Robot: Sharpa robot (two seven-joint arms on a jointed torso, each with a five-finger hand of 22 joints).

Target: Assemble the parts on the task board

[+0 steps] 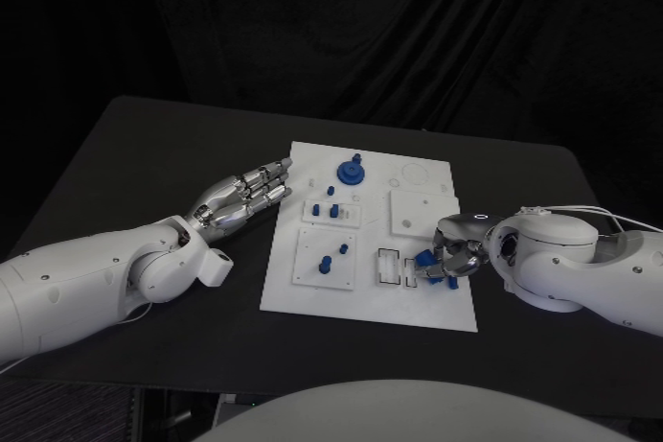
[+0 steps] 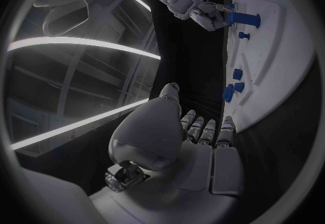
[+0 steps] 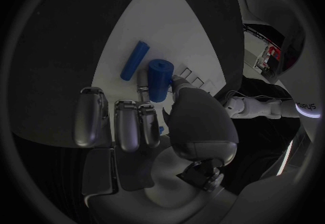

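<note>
The white task board [image 1: 422, 298] lies mid-table. My right hand [image 1: 450, 260] rests over its near right part and pinches a short blue cylinder [image 3: 160, 78] between thumb and a finger; the left wrist view shows the same cylinder [image 2: 244, 18] sticking out of that hand [image 2: 202, 12]. A second blue cylinder [image 3: 134, 60] lies flat on the board [image 3: 169, 13] just to the right of it. My left hand [image 1: 249, 197] hovers at the board's left edge, fingers straight, holding nothing. A blue gear [image 1: 351, 172] stands at the board's far side. Small blue pegs [image 1: 328, 210] stand in the left-hand plates.
Two more blue pegs [image 1: 333, 257] stand in the near left plate. Beside my right hand are white slotted blocks [image 1: 393, 267]. A square plate [image 1: 415, 210] lies on the board's right half. Black table [image 1: 166, 154] surrounds the board.
</note>
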